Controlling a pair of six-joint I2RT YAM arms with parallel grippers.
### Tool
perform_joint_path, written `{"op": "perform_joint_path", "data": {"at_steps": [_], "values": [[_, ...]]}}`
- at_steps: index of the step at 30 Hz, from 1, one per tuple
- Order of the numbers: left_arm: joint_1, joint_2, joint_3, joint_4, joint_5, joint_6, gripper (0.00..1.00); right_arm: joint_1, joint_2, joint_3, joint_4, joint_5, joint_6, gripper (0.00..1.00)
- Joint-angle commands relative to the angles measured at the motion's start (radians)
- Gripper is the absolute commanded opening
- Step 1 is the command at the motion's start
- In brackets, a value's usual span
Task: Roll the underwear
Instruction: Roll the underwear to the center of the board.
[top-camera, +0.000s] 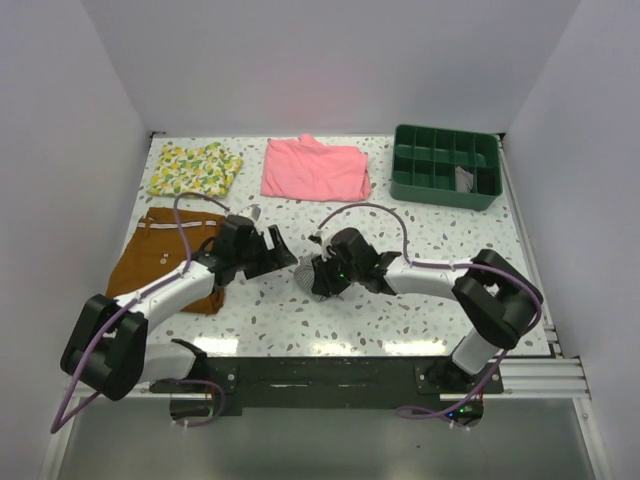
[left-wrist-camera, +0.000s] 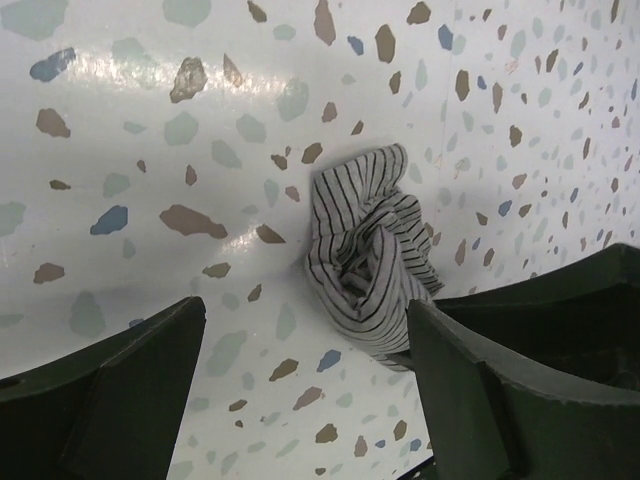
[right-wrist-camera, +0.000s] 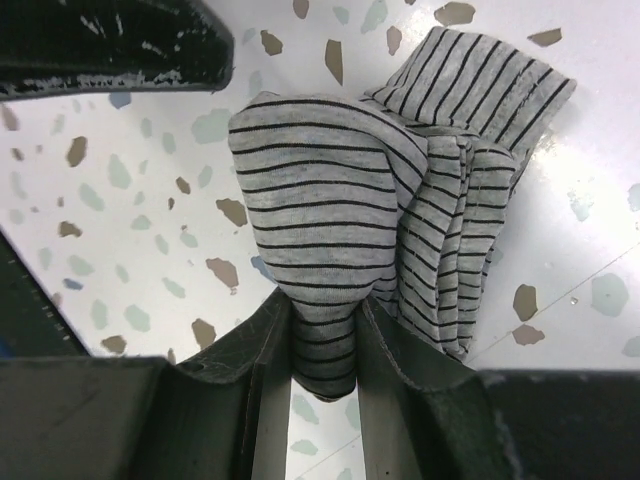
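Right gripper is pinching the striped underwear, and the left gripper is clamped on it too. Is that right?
Not quite. The right gripper is pinching the underwear, but the left gripper is open, with its fingers spread wide and not closed on the cloth. The left wrist view shows this.

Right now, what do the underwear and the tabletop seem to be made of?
Underwear: soft, thin knit, probably cotton jersey, with a matte finish; fine dark stripes on grey, crumpled into limp folds.
Tabletop: hard and glossy, white with coloured flecks, terrazzo-like; glare patches show the sheen, but I cannot tell whether it is stone or printed laminate.
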Motion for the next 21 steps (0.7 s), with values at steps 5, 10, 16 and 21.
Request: {"op": "perform_joint_path", "data": {"at_steps": [5,10,16,21], "values": [[0.003,-0.042,-0.054,0.055,0.005,-0.004,0.87,-0.162,0.031,-0.083,0.129,-0.361,0.168,0.09],[0.003,-0.036,-0.063,0.100,0.056,0.017,0.88,-0.238,0.110,-0.086,0.238,-0.542,0.280,0.09],[0.000,0.002,-0.069,0.196,0.136,0.036,0.89,-0.281,0.202,-0.058,0.259,-0.595,0.330,0.10],[-0.004,0.059,-0.106,0.316,0.205,0.000,0.90,-0.293,0.222,-0.055,0.237,-0.595,0.322,0.11]]}}
